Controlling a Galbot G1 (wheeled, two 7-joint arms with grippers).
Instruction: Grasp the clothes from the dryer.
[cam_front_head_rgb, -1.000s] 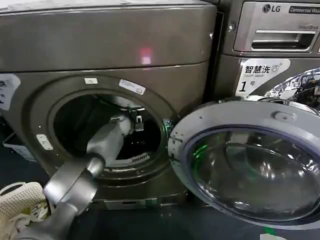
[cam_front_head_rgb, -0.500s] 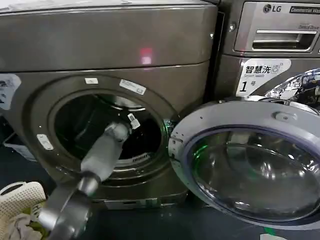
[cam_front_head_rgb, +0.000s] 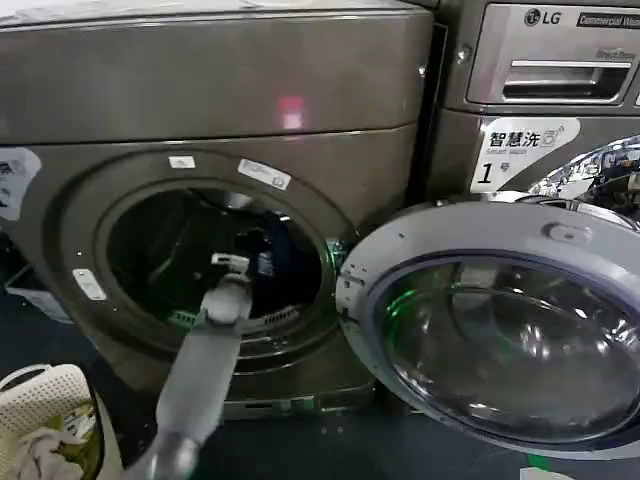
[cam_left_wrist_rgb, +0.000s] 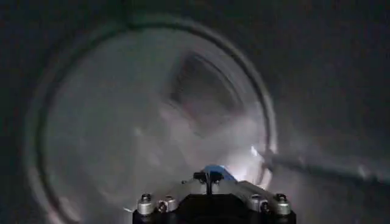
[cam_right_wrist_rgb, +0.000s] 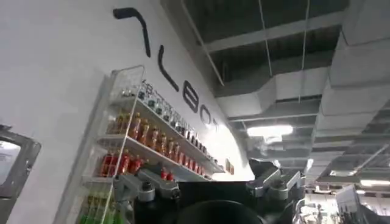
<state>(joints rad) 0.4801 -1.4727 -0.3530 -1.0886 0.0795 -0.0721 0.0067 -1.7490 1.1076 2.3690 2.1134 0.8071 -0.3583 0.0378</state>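
Nearest: a pale mesh basket (cam_front_head_rgb: 45, 420) with whitish cloths sits on the floor at lower left, beside the left arm (cam_front_head_rgb: 200, 370), which rises from the bottom edge into the mouth of the dryer (cam_front_head_rgb: 215, 90). The open door (cam_front_head_rgb: 500, 330) hangs to the right of the opening, well clear of the arm.

Left hand (cam_front_head_rgb: 232, 265) is at the drum mouth, just inside the rim. A strip of dark blue cloth, taken to be the clothes (cam_front_head_rgb: 272, 250), shows just beyond and right of it. In the left wrist view a small blue patch (cam_left_wrist_rgb: 218, 172) sits right at the fingertips; the hand is shut, but cannot tell whether it is clenched on the cloth or merely touching.

Right hand: parked, its camera pointing up at a shelf of bottles (cam_right_wrist_rgb: 149, 146); fingers open.

Risks, as judged:
- Grip on an edge of soft fabric only; bundle may slip free on withdrawal and drop back into the drum.
- Cloth trailing low could snag on the lower rim (cam_front_head_rgb: 250, 325).
- Arm lies close to the lower rim; a steep pull-out could scrape it.
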